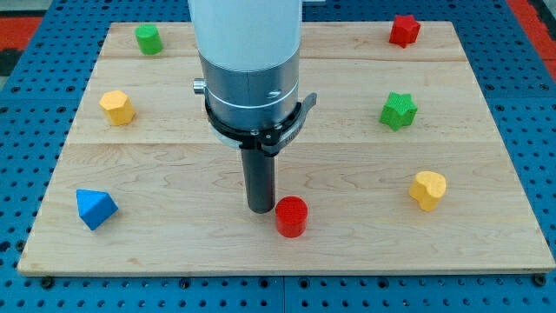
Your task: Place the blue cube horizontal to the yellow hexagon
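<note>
The blue cube is out of sight, likely behind the arm, and the yellow hexagon is sitting toward the view's upper left, so whether the two are sharing a row cannot be seen. My tip is resting near the board's centre bottom, just beside the red cylinder on its left side; contact between them cannot be confirmed. The arm is carrying no claw: the rod is holding nothing and is only able to push. The cube is likely small, rigid and light, and it will probably be sliding readily on the smooth wood; being short and faceted, it may also be rotating if pushed off-centre. Since gripping is not possible, contact should be made squarely at the middle of a flat face, to drive it toward the hexagon's row. A second yellow block is lying at the view's right, a green star above it, a red block at upper right and a green block at upper left
</note>
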`<act>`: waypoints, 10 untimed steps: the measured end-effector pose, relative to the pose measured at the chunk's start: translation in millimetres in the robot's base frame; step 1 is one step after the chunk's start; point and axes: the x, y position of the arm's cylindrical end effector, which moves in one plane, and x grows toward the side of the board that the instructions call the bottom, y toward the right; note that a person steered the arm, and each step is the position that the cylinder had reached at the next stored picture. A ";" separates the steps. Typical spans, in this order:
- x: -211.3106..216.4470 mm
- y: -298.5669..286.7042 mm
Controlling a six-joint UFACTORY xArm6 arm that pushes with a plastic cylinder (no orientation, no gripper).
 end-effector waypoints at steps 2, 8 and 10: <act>0.0 -2.3; -55.1 -4.6; -100.5 57.1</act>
